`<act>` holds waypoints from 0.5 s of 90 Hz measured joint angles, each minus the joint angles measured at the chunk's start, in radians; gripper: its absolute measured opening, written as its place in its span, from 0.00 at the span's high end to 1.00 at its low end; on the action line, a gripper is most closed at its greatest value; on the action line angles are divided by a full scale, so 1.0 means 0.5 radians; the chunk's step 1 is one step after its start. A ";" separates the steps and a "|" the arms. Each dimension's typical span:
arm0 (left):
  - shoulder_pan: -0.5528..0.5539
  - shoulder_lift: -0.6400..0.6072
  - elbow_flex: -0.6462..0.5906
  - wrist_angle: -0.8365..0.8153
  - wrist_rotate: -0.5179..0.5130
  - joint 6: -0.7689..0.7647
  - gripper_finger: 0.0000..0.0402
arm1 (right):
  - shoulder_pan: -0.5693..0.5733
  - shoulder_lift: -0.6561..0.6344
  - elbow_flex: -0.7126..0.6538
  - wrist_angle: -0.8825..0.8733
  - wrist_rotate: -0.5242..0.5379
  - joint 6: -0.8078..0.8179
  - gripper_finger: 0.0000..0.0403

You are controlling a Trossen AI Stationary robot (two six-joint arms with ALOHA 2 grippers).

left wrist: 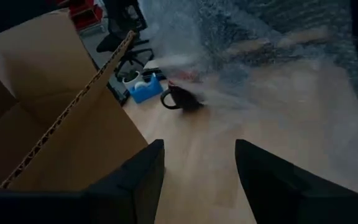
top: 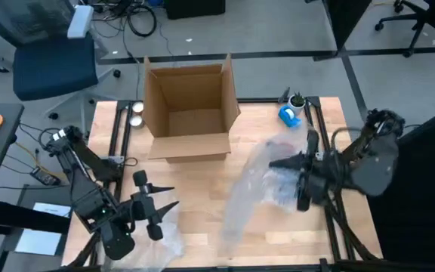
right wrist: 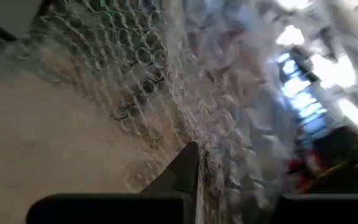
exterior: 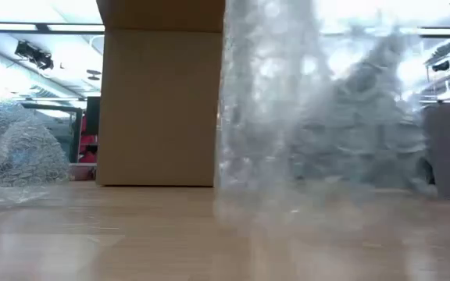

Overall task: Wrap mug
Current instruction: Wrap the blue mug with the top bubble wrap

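Hidden: the mug [left wrist: 180, 99] shows only in the left wrist view, as a dark body with its handle, half under the bubble wrap [top: 259, 185]; from above the wrap covers it entirely.
Hard to make out: the low view is mostly filled by the wrap's raised wall, blurred, so what lies behind it cannot be read.
Mug heading: the handle sticks out toward the cardboard box [top: 189, 106]; whether the mug stands upright or lies on its side I cannot tell.
Wrap axis: the sheet runs as a long strip from the right-centre of the desk [top: 195, 219] down toward the front edge, bunched and lifted at the right end.
Right hand [top: 302, 181]: at the bunched end of the wrap, one finger [right wrist: 179, 171] against the bubbles — it is clamped on the sheet.
Left hand [top: 155, 210]: near the front left of the desk, fingers [left wrist: 135, 180] spread apart, holding nothing.
Around: a blue tape dispenser [top: 290, 113] sits at the back right, close to the mug; a second crumpled piece of bubble wrap [exterior: 14, 152] lies at the front left — the open box stands at the back centre.
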 joint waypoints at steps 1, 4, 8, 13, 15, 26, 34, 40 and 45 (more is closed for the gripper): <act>0.000 0.000 0.000 0.001 0.000 0.000 0.56 | -0.001 -0.018 0.000 0.001 -0.021 0.007 1.00; 0.000 0.000 0.000 0.001 0.000 0.002 0.56 | 0.000 -0.069 0.000 0.018 -0.088 0.017 1.00; 0.000 0.000 0.000 0.000 0.000 0.007 0.56 | 0.004 -0.132 0.000 0.080 -0.184 0.012 1.00; 0.003 0.000 0.000 -0.001 -0.002 0.013 0.56 | 0.022 -0.212 0.000 0.187 -0.289 -0.031 1.00; 0.009 0.000 0.000 -0.001 -0.007 0.013 0.56 | 0.026 -0.243 0.000 0.235 -0.323 -0.049 1.00; 0.036 0.000 0.000 -0.001 -0.027 0.013 0.56 | 0.051 -0.394 0.003 0.394 -0.528 -0.137 1.00; 0.064 0.000 0.000 0.000 -0.027 0.011 0.56 | 0.051 -0.450 0.004 0.395 -0.639 -0.137 1.00; 0.082 0.000 0.000 0.000 -0.027 0.003 0.56 | 0.051 -0.452 -0.009 0.395 -0.679 -0.116 1.00; 0.096 0.000 0.000 0.008 -0.027 0.001 0.56 | 0.051 -0.424 -0.041 0.370 -0.696 -0.104 1.00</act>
